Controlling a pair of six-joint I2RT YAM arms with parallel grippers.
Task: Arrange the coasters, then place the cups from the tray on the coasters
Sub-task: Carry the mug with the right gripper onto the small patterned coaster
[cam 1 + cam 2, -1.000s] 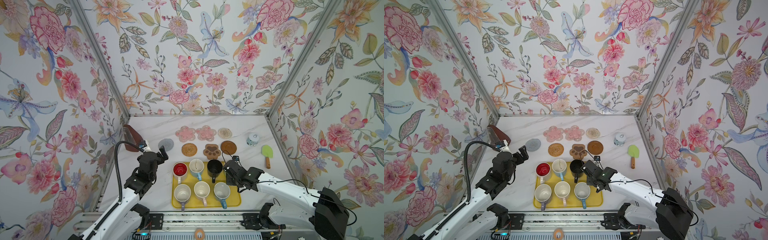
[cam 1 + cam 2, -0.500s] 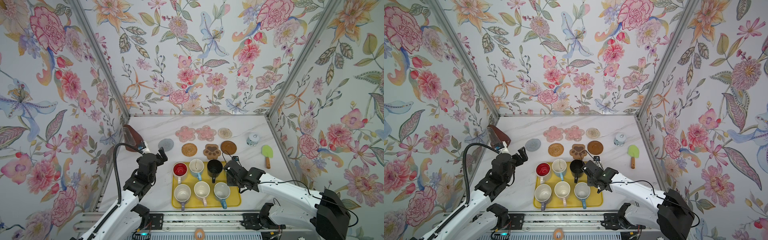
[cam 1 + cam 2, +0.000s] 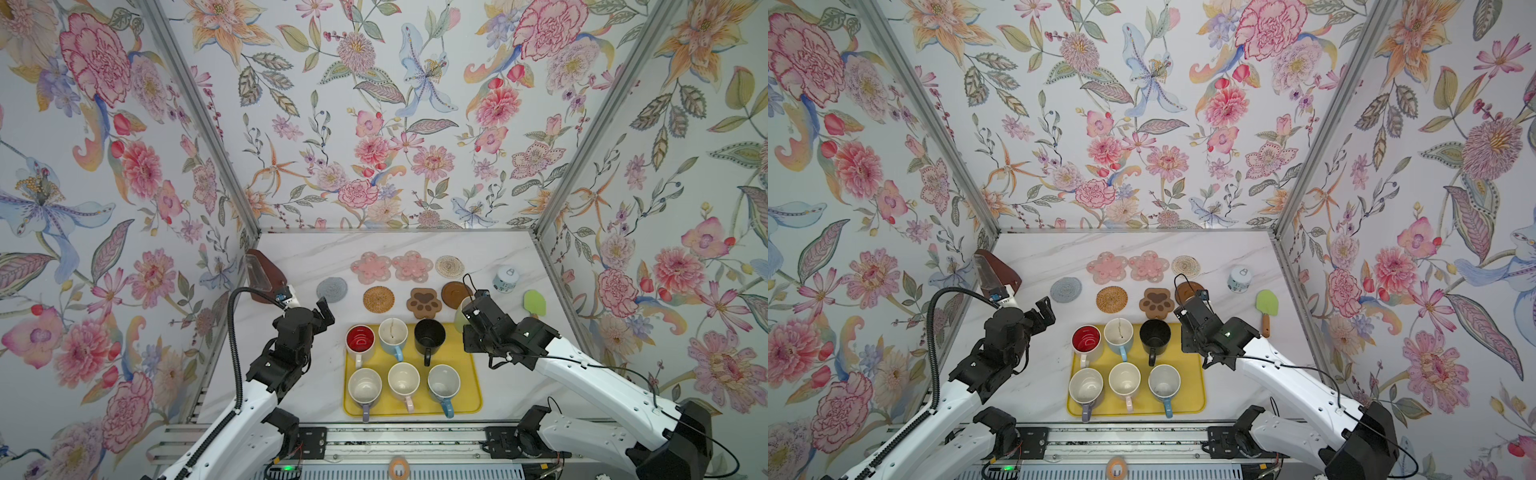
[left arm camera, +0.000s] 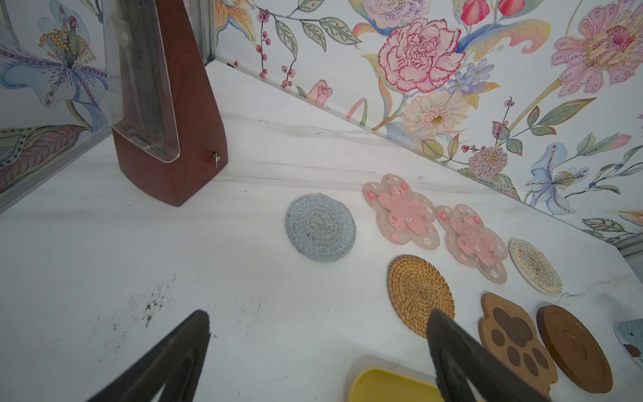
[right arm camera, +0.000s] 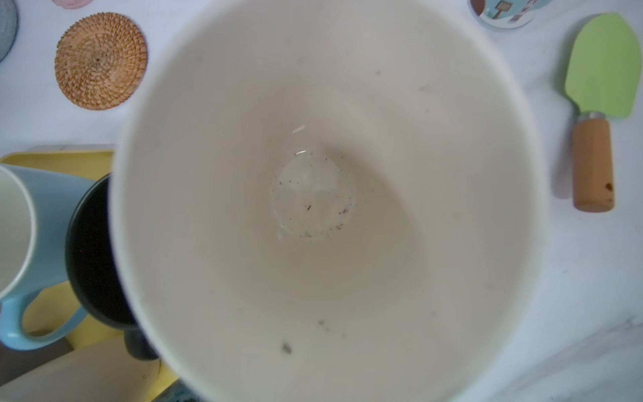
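My right gripper (image 3: 477,308) is shut on the light green cup (image 3: 459,319), held at the tray's back right corner beside the dark wooden coaster (image 3: 454,292). The cup's pale inside (image 5: 313,195) fills the right wrist view and hides the fingers. The yellow tray (image 3: 473,395) holds several cups, among them the red-inside (image 3: 360,340), light blue (image 3: 392,332) and black (image 3: 429,334) ones. Behind the tray lie the paw (image 3: 423,302), rattan (image 3: 378,299), grey (image 3: 332,288), pale woven (image 3: 449,266) and two pink flower coasters (image 3: 371,267). My left gripper (image 4: 318,320) hangs open and empty left of the tray.
A brown metronome (image 3: 266,274) stands at the back left by the wall. A small white-blue lidded jar (image 3: 507,279) and a green spatula with a wooden handle (image 3: 535,303) lie to the right of the coasters. Flowered walls close in three sides.
My right gripper has closed on the light green cup and shifted with it toward the back, nearer the dark wooden coaster. The left arm has barely moved.
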